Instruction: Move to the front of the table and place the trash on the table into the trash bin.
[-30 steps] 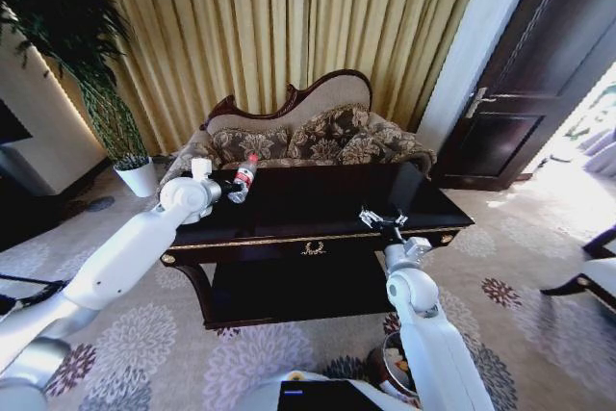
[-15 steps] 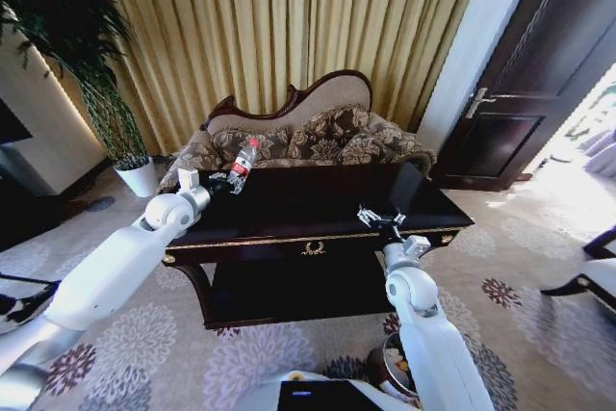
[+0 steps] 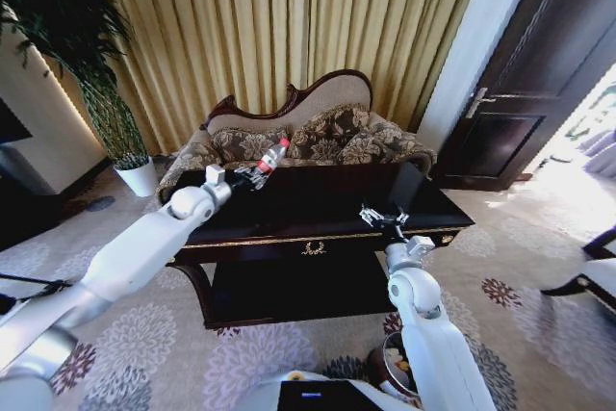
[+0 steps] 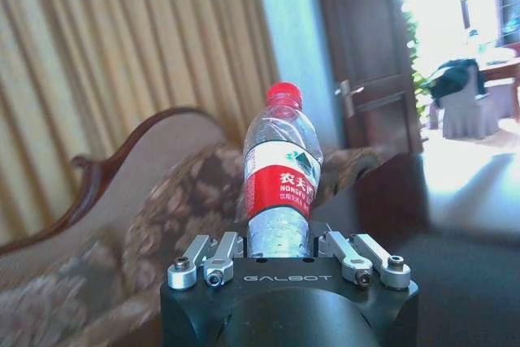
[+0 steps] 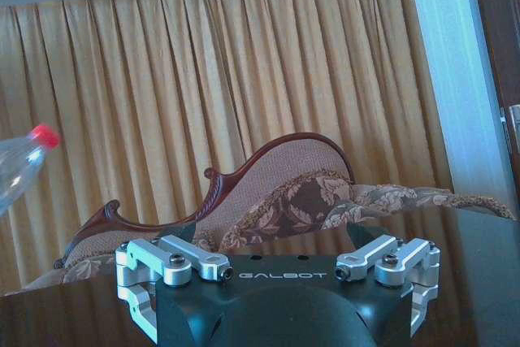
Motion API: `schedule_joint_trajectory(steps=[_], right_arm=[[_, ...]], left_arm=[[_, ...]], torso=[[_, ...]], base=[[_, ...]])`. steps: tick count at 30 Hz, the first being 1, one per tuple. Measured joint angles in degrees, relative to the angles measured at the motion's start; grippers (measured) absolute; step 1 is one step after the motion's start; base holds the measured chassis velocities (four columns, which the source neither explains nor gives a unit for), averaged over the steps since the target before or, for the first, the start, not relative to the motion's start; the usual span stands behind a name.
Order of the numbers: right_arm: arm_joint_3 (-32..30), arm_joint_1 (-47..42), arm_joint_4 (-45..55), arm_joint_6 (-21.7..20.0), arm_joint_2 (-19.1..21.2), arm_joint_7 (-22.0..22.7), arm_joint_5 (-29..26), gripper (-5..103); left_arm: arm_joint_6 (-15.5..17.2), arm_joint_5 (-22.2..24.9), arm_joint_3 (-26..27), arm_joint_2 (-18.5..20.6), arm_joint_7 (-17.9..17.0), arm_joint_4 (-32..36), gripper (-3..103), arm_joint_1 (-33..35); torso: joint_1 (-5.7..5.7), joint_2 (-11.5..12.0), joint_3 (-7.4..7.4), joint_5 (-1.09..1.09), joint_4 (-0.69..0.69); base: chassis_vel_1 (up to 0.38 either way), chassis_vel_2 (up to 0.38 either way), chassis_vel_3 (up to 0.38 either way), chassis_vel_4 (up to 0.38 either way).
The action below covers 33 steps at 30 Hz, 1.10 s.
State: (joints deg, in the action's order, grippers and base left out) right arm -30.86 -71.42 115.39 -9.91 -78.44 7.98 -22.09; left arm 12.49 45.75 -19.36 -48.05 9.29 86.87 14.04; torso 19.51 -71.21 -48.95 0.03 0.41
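Above the table (image 3: 318, 201), left gripper (image 3: 241, 177) fingers clamped on bottle (image 3: 269, 158), red-white label frontal at its wrist, right gripper (image 3: 383, 218) fingers spread.

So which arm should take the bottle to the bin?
Right, probably, after the left hands it over. The left gripper already holds the bottle above the table. The right gripper sits open over the table's front edge, nearer the trash bin.

Two glossy white arms with rounded, ball-shaped joints led to the left gripper (image 3: 241, 178) and the right gripper (image 3: 383, 218). Each gripper had a black housing (image 4: 288, 306) printed "GALBOT" in pale letters. On either side of that lettering sat silver metal linkage bars (image 5: 166, 262) fastened with small dark screws.
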Motion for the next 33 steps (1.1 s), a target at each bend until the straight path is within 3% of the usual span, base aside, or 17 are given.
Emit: schedule_joint_trajectory(steps=[8, 19, 25, 33], right_arm=[[1.46, 1.26, 0.38, -2.44, 1.91, -0.23, -2.65, 100], [7.71, 17.54, -8.43, -5.18, 10.53, -1.95, -15.67, 100], [9.51, 20.55, -10.15, -7.04, 11.37, -2.91, -20.74, 100], [10.06, 22.1, -9.29, -13.97, 10.72, -3.04, -30.31, 100]], left_arm=[[-0.97, 0.69, -2.97, -3.54, 0.85, -0.52, 35, -2.57], [0.25, 1.1, -2.48, -5.27, -1.94, 2.83, 35, 0.6], [0.27, 1.12, -2.33, -5.25, -1.73, 3.08, 35, 1.18], [-0.72, -0.59, -2.33, -3.92, 0.29, 3.98, 35, 1.88]], torso=[[0.0, 0.0, 0.0, 0.0, 0.0], [0.0, 0.01, -0.01, -0.01, -0.03], [0.0, 0.01, 0.0, -0.02, -0.01], [0.0, 0.01, 0.0, -0.02, -0.02]], base=[[0.0, 0.0, 0.0, 0.0], [0.0, 0.0, 0.0, 0.0], [0.0, 0.0, 0.0, 0.0], [0.0, 0.0, 0.0, 0.0]])
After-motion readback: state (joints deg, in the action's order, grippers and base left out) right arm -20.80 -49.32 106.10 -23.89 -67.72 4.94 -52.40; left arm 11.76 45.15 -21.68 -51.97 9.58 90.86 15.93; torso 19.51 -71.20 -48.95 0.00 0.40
